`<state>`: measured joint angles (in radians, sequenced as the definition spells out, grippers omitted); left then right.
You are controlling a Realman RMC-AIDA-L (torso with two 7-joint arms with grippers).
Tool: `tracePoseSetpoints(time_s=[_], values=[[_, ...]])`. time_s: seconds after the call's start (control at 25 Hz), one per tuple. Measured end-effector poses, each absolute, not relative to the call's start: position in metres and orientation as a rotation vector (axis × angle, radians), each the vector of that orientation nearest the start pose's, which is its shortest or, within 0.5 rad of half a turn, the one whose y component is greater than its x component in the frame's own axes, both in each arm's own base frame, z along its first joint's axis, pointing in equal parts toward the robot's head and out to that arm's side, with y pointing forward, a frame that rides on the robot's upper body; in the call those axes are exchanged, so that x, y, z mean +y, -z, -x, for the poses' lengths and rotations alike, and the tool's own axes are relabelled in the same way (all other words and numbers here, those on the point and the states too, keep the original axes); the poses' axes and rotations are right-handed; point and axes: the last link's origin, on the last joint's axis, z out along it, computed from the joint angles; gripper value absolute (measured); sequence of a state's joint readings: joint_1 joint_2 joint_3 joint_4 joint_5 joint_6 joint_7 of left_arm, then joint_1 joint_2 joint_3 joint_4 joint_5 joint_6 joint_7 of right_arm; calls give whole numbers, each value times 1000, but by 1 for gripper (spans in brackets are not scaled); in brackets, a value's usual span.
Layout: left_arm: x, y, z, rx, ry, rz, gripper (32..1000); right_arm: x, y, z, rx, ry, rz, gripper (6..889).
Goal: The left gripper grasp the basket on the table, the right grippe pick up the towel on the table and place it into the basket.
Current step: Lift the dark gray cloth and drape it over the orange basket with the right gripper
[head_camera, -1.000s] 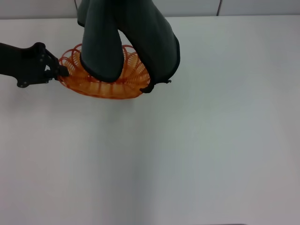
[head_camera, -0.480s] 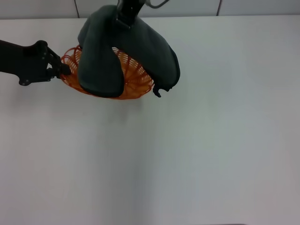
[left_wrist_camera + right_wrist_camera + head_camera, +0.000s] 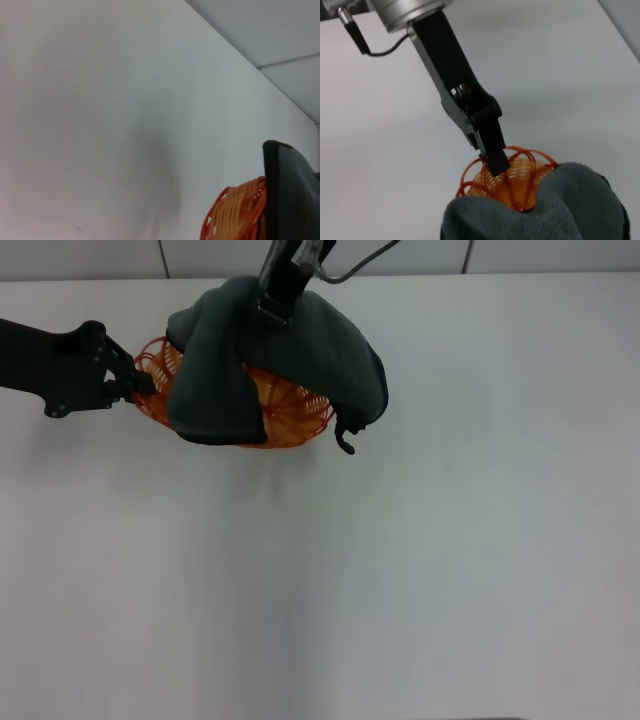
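The towel (image 3: 275,355) (pinched by the right gripper (image 3: 278,302)) drapes the basket (image 3: 290,410), rim clamped by the left gripper (image 3: 135,383).

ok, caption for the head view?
Right gripper lowers the towel over the basket held at its rim by the left gripper.

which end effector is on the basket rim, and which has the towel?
The left end effector, all black, grips the orange basket by its rim. The right end effector pinches the towel from above.
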<state>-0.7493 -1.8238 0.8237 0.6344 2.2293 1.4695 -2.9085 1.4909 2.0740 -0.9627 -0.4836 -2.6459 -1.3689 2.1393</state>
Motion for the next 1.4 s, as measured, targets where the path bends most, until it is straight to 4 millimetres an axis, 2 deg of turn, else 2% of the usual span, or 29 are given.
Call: tracePoseSetpoints(time_s=[0.52, 0.76, 1.4], values=[[405, -79, 256, 2498, -381, -2203, 111, 437, 67, 2, 276, 454, 2932, 120], [406, -79, 256, 2499, -382, -2203, 111, 437, 66, 2, 265, 458, 2935, 340], [405, -79, 258, 2507, -386, -2202, 111, 437, 65, 5, 255, 473, 2927, 789]])
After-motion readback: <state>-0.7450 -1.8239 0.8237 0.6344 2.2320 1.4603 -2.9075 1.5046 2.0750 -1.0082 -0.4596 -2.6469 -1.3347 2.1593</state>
